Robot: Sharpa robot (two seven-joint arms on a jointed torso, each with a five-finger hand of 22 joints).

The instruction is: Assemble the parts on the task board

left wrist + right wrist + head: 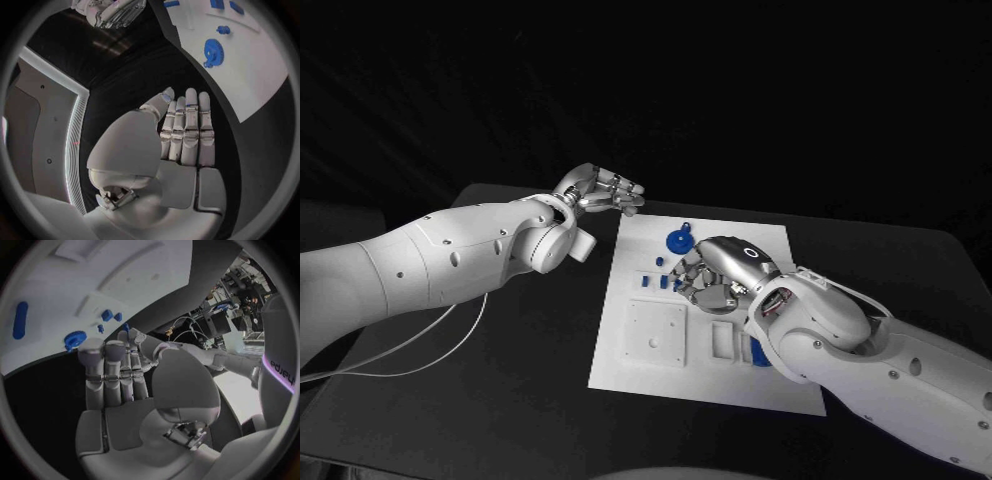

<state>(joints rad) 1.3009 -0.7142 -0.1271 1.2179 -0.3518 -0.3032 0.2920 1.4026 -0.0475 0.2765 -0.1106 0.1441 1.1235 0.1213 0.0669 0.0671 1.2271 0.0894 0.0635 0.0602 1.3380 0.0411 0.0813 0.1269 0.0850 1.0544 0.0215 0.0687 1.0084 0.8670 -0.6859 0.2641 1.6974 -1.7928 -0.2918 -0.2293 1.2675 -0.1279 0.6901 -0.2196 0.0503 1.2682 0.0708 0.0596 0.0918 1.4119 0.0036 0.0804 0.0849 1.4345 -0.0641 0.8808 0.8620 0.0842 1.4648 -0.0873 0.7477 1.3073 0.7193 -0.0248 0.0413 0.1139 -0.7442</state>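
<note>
Lying beside right hand (711,278): blue gear (678,241)

Lighting: dim overall; room behind the table (516,330) reads as near-black in the head view. Brightest surface is the white task board (711,370), evenly lit and without hard glare. Arm shells catch soft highlights on their upper curves, which suggests light from above (source itself unseen).

Shadows: weak, diffuse; the dark table swallows most of them.

Distortion: both wrist views are fisheye circles in dark frames; the task board's straight edges bow strongly toward the rim.

Focus: left hand (185,131) and right hand (115,375) appear fairly sharp at circle centre; detail softens and darkens at the rims. Bright equipment clutter at one rim of the right wrist view is small and indistinct.
</note>
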